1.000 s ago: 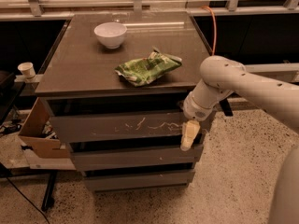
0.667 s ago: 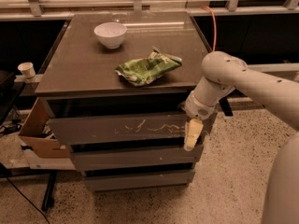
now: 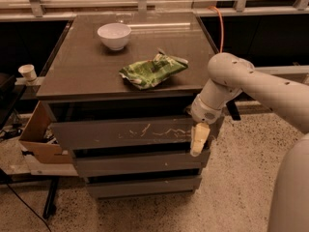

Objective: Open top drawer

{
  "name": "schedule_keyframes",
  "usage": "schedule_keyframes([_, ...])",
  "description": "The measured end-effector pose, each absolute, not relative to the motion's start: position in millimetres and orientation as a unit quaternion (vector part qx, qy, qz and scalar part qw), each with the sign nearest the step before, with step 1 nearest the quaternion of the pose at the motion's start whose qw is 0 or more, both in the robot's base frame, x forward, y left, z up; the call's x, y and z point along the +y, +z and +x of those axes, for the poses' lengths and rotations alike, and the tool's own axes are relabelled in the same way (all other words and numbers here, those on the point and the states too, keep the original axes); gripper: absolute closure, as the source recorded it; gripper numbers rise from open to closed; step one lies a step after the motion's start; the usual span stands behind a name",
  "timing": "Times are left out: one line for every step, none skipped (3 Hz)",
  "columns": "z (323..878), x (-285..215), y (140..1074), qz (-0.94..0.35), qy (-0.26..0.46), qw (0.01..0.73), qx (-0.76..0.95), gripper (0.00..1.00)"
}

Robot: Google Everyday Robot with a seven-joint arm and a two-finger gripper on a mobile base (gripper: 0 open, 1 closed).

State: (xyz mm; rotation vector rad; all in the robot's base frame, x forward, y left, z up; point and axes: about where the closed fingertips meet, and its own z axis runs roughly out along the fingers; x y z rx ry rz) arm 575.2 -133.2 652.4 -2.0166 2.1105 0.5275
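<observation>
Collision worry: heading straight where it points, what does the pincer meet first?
The pincer, at the right end of the scratched grey-brown top drawer, likely meets the narrower grey drawer front below; depth unclear.

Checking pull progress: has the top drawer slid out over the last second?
No: the top drawer lines up as before with the middle drawer; the end effector sits at its right end.

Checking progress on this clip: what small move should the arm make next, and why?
Probably a short, straight pull away from the cabinet, towards the camera. The pincer sits at the right end of the top drawer front, and the drawer looks barely out, if at all, so the opening is not yet done.
</observation>
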Motion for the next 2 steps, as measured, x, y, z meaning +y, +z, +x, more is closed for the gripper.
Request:
schedule_keyframes([570.7,-135.2,652.5,-0.676,0.188,0.076,0.709,0.00])
schedule_keyframes([567.0,-136.8,655.4,-0.674,0.193,0.071,0.709,0.00])
